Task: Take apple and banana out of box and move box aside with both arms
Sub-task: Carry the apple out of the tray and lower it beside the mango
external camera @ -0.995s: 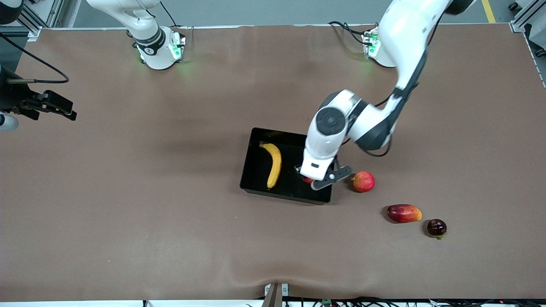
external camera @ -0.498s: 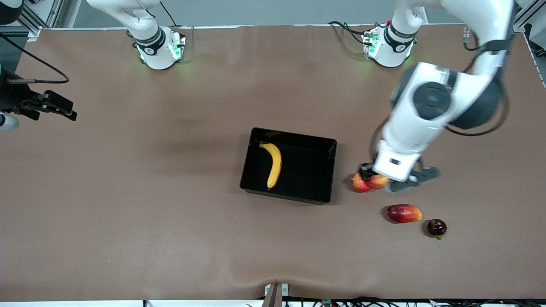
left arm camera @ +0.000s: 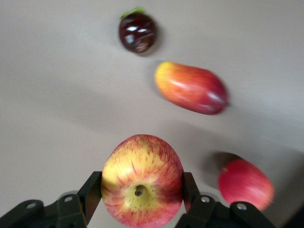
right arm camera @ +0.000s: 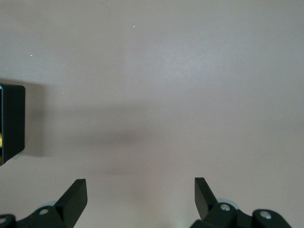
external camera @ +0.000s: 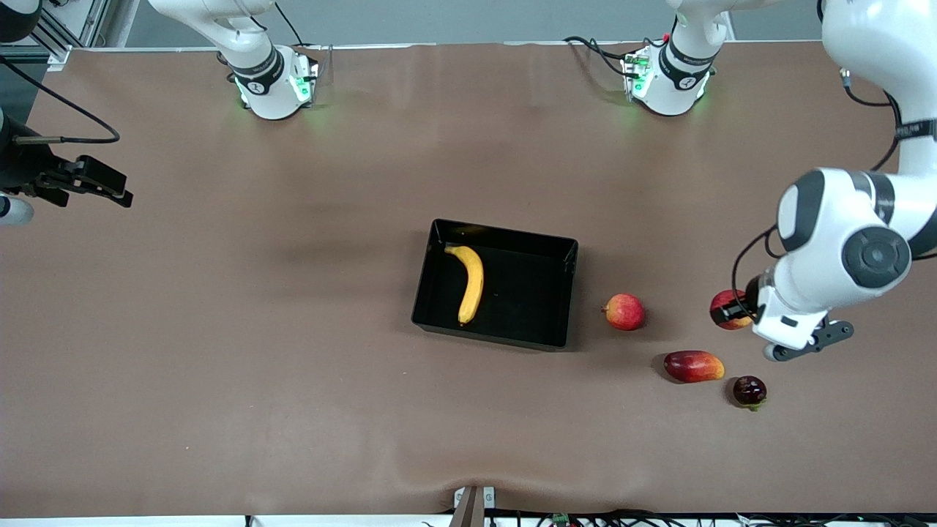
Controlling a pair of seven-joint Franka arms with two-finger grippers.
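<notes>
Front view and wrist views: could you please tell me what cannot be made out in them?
- Left wrist view: the apple covers the spots where the left claw touches it. Blur smears the mango and the round red fruit.
- Front view: the left arm's wrist hides half of that apple.
- Right wrist view: the picture's edge cuts off all but a corner of the tray.

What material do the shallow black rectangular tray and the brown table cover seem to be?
Shallow black rectangular tray: probably plastic, since its inside is glossy and reflective and its walls are thin. Brown table cover: apparently a soft matte sheet, fabric or vinyl, because it lies in gentle waves and gives no sharp reflections.
</notes>
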